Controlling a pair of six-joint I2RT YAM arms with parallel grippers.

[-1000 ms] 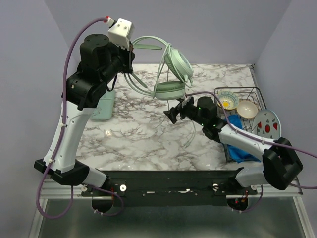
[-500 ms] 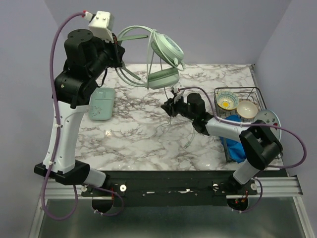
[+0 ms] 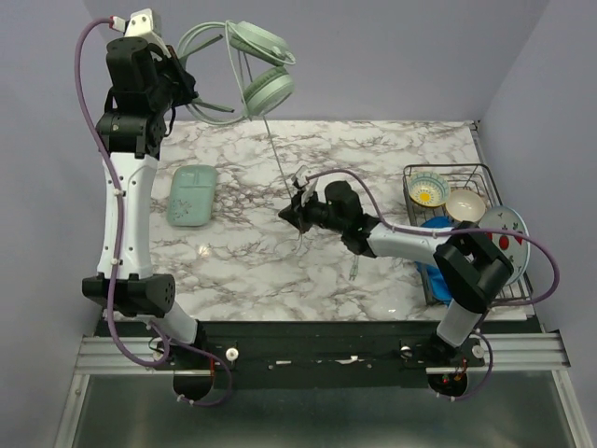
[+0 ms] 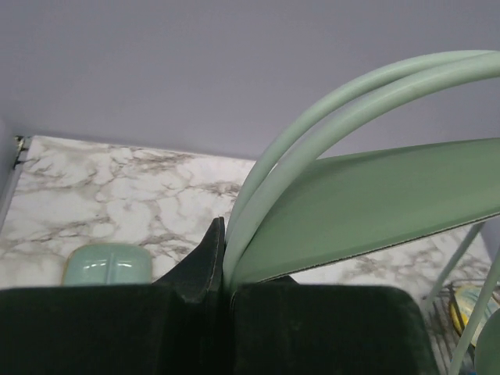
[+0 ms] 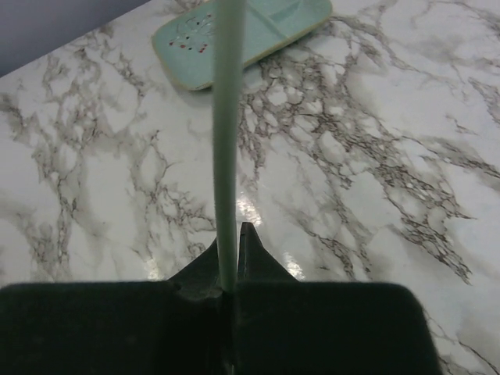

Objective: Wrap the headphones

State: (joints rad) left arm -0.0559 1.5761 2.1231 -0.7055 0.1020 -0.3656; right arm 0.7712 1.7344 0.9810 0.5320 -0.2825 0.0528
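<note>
Beyond the left gripper [image 4: 223, 238], the headphones [image 4: 367, 203] run off the right edge. Above the right gripper [image 5: 233, 238], the cable [image 5: 226, 117] leaves the top edge.

Same build on both: the left arm [image 3: 126, 210] and right arm [image 3: 403, 245] are made up of glossy white link shells broken up by chunky black joint housings [image 3: 140, 84]. A purple cable [image 3: 83, 89] is looped along the 9 o'clock side of the left one, and a second purple cable [image 3: 557, 269] is slung out at 3 o'clock of the right one. A small white camera box [image 3: 140, 21] is fitted on the left wrist. At 6 o'clock, a black base bar [image 3: 317, 338] with pale round fasteners [image 3: 230, 353] is seen. The left end effector [image 4: 222, 248] and right end effector [image 5: 234, 242] are done in matte black, with pointed finger tips.
</note>
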